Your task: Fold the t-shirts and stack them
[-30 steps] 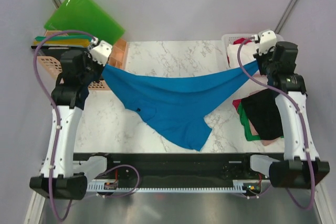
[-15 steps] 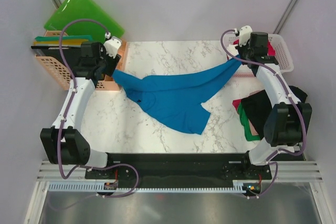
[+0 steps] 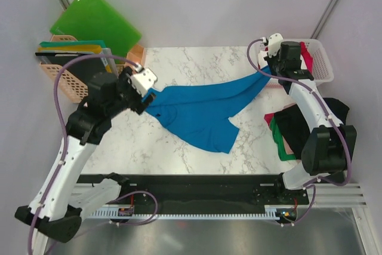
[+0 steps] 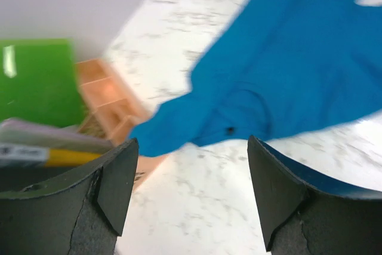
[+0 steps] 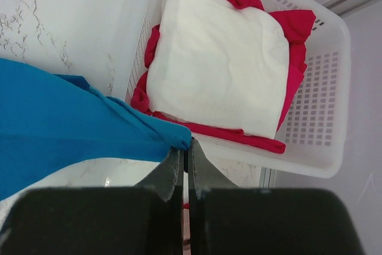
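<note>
"Blue t-shirt point(image 3: 200, 111), how far along?"
"You have it unfolded, strung across the marble table point(image 3: 179, 64). Your right gripper point(image 5: 186, 147) pinches one end beside the white basket point(image 5: 319, 117); your left gripper point(image 4: 191, 171) stands wide apart, empty, near the other end."
"And the rest?"
"A black-topped pile point(image 3: 298, 129) lies at the table's right. This one's folding is all ahead of you, I'd say."

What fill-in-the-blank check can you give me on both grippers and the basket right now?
1. The left gripper stands ____, with nothing between its fingers.
2. The right gripper is ____ on a corner of the blue t-shirt.
3. In the white basket, the white t-shirt lies on a ____ one.
Missing words: open; shut; red.
</note>
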Controlling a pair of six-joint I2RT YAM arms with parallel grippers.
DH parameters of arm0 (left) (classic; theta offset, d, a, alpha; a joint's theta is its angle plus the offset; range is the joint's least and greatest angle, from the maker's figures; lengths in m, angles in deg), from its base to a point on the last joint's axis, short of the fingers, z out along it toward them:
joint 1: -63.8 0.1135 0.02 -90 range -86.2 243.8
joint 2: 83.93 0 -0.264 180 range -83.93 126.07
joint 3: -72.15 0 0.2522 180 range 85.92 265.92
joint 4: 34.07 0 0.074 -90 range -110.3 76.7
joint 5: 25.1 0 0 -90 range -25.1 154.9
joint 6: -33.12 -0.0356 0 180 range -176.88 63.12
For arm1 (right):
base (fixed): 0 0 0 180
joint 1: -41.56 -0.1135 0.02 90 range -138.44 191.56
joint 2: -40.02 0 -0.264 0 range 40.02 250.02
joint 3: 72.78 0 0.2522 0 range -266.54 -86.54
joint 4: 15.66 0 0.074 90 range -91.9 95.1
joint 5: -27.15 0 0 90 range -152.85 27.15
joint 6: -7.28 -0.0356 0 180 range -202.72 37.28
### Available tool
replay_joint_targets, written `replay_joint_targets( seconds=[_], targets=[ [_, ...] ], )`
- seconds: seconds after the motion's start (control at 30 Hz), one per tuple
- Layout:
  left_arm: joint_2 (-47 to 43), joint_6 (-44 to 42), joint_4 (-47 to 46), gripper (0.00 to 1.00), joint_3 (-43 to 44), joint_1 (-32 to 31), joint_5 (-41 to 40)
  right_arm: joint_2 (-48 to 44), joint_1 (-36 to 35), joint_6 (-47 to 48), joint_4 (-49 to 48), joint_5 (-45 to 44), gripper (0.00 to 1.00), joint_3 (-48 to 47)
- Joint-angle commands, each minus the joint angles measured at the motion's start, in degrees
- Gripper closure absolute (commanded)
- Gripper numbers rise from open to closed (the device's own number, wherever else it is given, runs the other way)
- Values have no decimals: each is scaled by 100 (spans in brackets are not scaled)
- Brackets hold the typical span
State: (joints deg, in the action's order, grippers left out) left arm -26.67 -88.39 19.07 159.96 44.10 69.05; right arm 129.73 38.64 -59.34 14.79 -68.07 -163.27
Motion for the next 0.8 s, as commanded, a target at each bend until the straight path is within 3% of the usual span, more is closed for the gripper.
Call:
replay_joint_targets(
  seconds=[0.0, 0.17, 0.43, 0.6, 0.77],
  targets=[
    [30, 468, 949, 20, -566, -648, 480, -393, 19, 35, -201, -199, 100, 175],
    [951, 567, 844, 20, -750, -1481, 1343, -507, 11, -17, -192, -270, 100, 422],
    [2411, 821, -157, 25, -506, -3003, 895, -745, 19, -96, -192, -375, 100, 773],
    [3028, 1103, -158, 27, -30, -3548, 1133, -736, 28, -96, -245, -393, 100, 914],
    [3809, 1085, -527, 28, -92, -4568, 588, -674, 19, -263, -245, -305, 100, 923]
  ],
)
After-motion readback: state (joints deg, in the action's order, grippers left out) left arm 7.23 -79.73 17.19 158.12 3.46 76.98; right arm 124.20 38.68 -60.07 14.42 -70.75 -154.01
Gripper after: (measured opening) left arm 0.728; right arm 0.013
